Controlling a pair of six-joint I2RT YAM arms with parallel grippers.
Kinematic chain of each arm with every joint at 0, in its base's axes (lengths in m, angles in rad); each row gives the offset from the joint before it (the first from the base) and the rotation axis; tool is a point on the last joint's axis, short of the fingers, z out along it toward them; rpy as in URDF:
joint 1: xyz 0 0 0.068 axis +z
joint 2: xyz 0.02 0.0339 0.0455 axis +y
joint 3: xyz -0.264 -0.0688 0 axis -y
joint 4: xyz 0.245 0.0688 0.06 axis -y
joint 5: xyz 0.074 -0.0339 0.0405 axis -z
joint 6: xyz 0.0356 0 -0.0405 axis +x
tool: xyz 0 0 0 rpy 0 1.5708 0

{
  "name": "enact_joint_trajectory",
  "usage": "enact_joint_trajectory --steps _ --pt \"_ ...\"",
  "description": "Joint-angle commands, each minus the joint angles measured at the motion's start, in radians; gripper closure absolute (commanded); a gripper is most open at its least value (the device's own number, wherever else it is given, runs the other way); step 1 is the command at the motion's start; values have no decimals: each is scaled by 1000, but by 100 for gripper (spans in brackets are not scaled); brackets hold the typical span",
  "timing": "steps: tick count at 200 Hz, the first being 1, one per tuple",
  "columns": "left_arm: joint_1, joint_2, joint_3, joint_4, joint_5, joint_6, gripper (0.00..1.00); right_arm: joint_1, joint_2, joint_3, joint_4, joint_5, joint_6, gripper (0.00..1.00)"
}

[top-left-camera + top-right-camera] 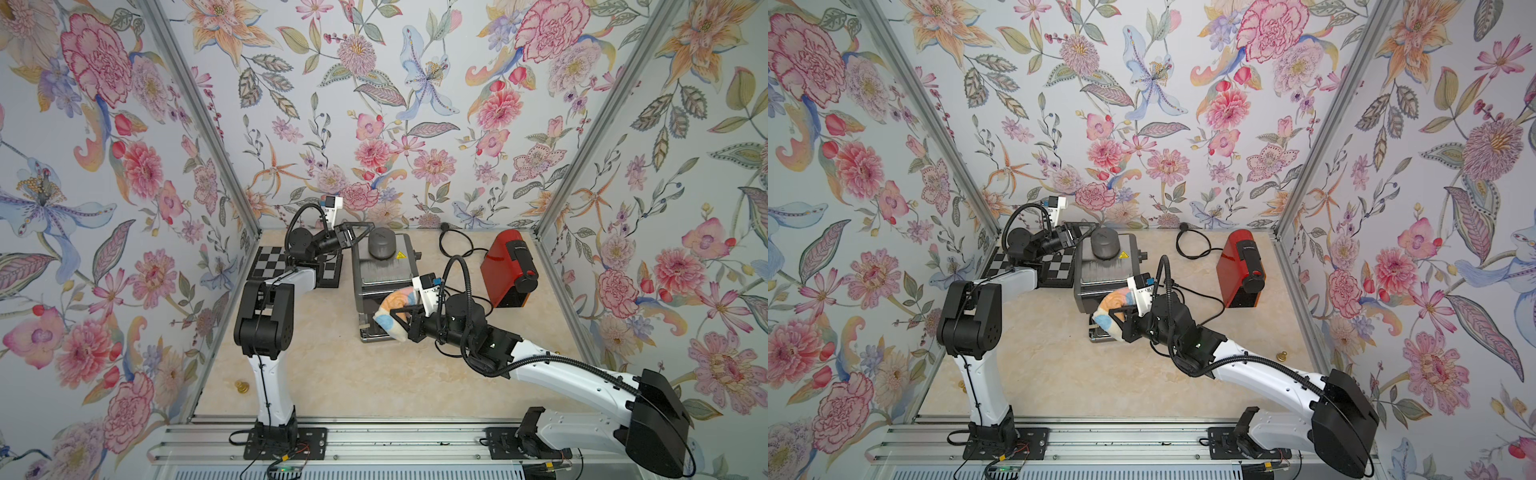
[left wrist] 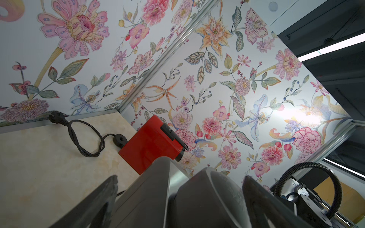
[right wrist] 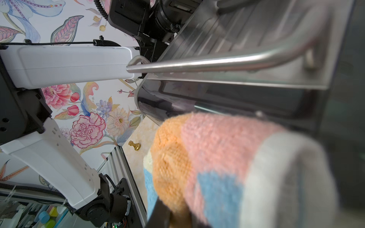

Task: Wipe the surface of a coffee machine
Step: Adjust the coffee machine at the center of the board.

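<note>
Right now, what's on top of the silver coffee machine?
On the coffee machine: grey domed cap at the rear, yellow warning sticker beside it, ribbed metal in front. The cloth in the right end effector covers the front edge.

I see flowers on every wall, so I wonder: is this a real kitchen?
Likely a robot test booth dressed as a kitchen: flowered wallpaper panels held in aluminium posts, two white robot arms mounted on a metal rail, and a silver steel coffee machine with a pastel knitted cloth against it.

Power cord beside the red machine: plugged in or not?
Unplugged: the power cord ends in a plug lying free on the table.
</note>
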Motion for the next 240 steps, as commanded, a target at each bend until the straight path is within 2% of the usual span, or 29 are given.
enact_joint_trajectory --steps 1,32,55,88,136,170,217,240 --pt "-15 -92 -99 -44 42 53 1 -61 13 -13 65 52 6 100" --pt "-60 -178 -169 -215 27 207 1 -120 -19 -25 40 26 -11 100" --pt "-105 -207 -196 -262 12 248 1 -175 -46 -43 28 -7 -19 100" --pt "-162 -246 -226 -301 -14 278 1 -264 -57 -49 31 -114 -27 100" --pt "-255 -355 -246 -589 -105 478 1 -399 -22 -24 43 -316 -41 100" --pt "-322 -405 -254 -669 -150 514 1 -439 19 -12 53 -414 -52 100" --pt "-355 -427 -250 -714 -172 517 1 -483 8 -34 32 -428 -66 100" --pt "-361 -473 -235 -804 -204 565 1 -510 -11 -39 -22 -451 -100 100"
